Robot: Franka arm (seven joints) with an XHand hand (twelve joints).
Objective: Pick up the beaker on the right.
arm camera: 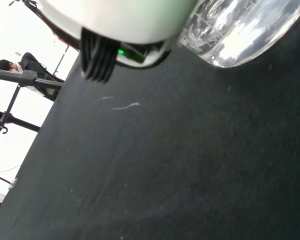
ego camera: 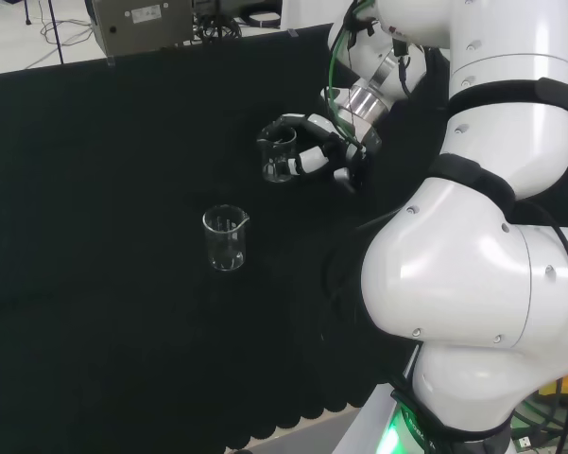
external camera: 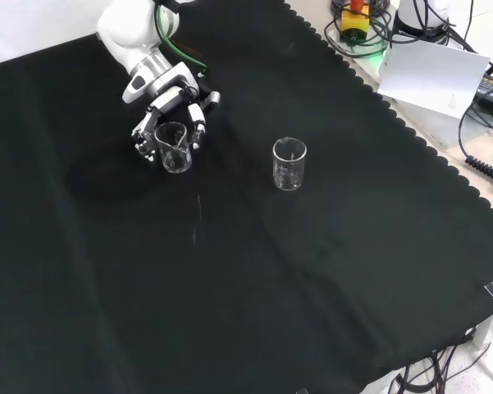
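Observation:
Two clear glass beakers are on the black cloth. My hand [ego camera: 318, 151] has its fingers curled round one beaker [ego camera: 278, 156], the one farther right in the head view. In the front view the same beaker [external camera: 174, 148] sits between the fingers of the hand [external camera: 169, 105], which close on both of its sides. Whether its base still touches the cloth I cannot tell. The wrist view has this beaker's base [arm camera: 239, 27] close up beside a blurred white part of the hand [arm camera: 120, 17]. The other beaker [ego camera: 225, 237] [external camera: 289, 164] stands upright and alone, apart from the hand.
The arm's white links [ego camera: 473, 255] rise at the head view's right. The cloth's scalloped edge [external camera: 410, 131] runs along the front view's right, with cables and a sheet of paper [external camera: 431, 78] beyond it. A grey box [ego camera: 142, 24] stands behind the bench.

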